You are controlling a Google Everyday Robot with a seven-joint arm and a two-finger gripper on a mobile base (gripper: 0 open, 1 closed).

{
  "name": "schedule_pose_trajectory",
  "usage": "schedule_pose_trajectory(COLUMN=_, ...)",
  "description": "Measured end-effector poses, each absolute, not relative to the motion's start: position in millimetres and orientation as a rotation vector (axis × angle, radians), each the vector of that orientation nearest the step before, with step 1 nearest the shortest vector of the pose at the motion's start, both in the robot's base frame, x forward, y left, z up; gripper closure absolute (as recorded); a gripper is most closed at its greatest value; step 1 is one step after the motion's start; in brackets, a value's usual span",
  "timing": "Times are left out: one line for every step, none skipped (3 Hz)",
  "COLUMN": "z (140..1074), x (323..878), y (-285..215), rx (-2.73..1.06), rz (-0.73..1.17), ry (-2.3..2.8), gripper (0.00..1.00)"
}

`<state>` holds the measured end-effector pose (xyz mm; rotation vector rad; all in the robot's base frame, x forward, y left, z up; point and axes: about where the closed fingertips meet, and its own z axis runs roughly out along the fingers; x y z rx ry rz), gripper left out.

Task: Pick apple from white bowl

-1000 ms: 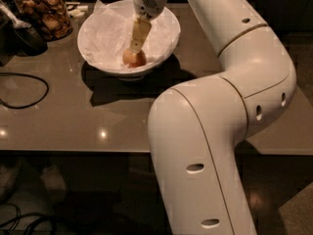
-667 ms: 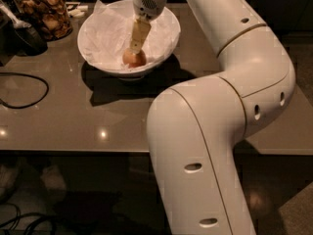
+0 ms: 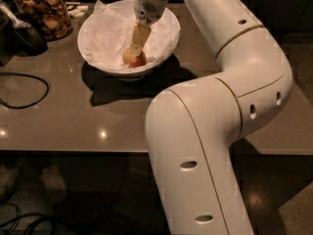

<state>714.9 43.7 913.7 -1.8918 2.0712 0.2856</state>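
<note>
White bowl (image 3: 84, 45): wide and upright on the far part of the table (image 3: 73, 121), left of centre in the view.
Paper (image 3: 110, 28): crumpled white sheet lining the bowl, with 1 corner standing above the far rim.
Apple (image 3: 134, 59): orange-tan, lying on the paper at the bottom of the bowl, on the side nearer the camera.
Apple's axis: it looks round, with no long axis to be made out; its top is covered, so which way the stem end points cannot be told.
Gripper (image 3: 135, 49): tan, reaching steeply down into the bowl from the upper right, its tip at the top of the apple and seemingly touching it.
Jaws: open or closed cannot be told from this view.
Arm (image 3: 220, 106): 1 white arm, bent over the near edge of the table and filling the right half of the view.
Glass jar (image 3: 44, 13): holds brown snacks, at the far left, apart from the bowl.
Black cable (image 3: 36, 96): looped on the table at the left.
</note>
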Motion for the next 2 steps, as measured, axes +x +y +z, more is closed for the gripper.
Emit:
schedule_pose_trajectory(z=907.9, x=715.9, y=44.0, rx=-1.896, rz=0.293, ry=2.080, gripper=0.42)
schedule_pose_trajectory(z=903.1, x=716.1, y=44.7, rx=-1.902, rz=0.301, ry=2.086, gripper=0.41)
